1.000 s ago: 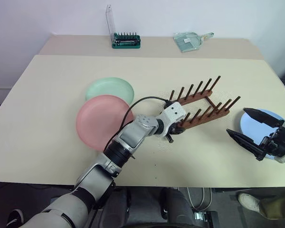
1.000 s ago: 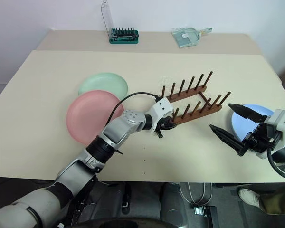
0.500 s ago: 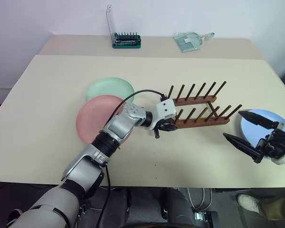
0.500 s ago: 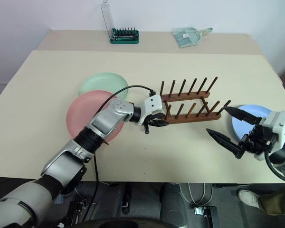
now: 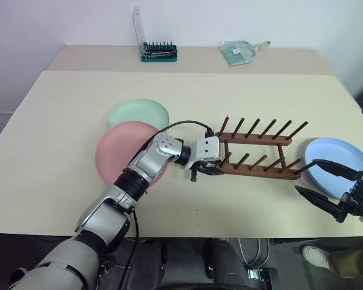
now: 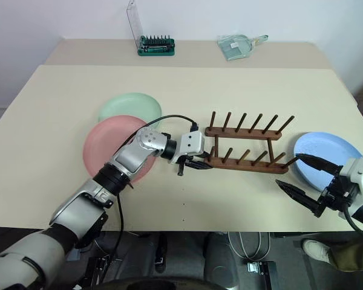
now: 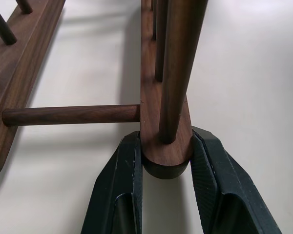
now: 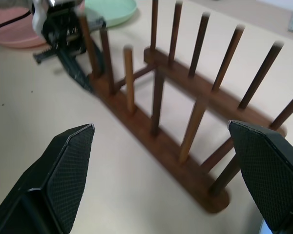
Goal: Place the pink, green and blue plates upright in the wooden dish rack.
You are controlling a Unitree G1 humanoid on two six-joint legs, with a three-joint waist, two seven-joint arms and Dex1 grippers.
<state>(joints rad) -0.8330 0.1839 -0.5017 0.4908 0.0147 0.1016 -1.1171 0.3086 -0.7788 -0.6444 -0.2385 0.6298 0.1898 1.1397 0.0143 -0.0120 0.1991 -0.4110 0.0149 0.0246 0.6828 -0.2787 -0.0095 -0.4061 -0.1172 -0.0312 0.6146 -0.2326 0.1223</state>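
Holding the near rail's end of the wooden dish rack [image 5: 258, 154], the left gripper [image 5: 209, 170] sits in the middle of the left eye view. Its jaws are closed on that rail. The rack stands empty on the pale surface [image 5: 60, 121], stretching toward the right of the frame. The pink plate [image 5: 118, 158] lies flat at left of centre, partly under the left arm. The green plate [image 5: 138, 112] lies flat just above it, its edge tucked under the pink one. The blue plate [image 5: 336, 162] lies flat at the right edge. The right gripper [image 5: 323, 184] hangs at the lower right, its jaws wide open, one finger over the blue plate's near rim. A green tool holder [image 5: 159, 51] and a clear dustpan [image 5: 237, 52] sit along the top.

In the left wrist view, two black fingers [image 7: 118, 190] press on both sides of the rounded rail end, with a peg standing just above them.

In the right wrist view, the two fingers [image 8: 63, 170] stand far apart at the lower corners, holding nothing. The rack runs across the middle, and the left gripper [image 8: 80, 73] grips it at the upper left.
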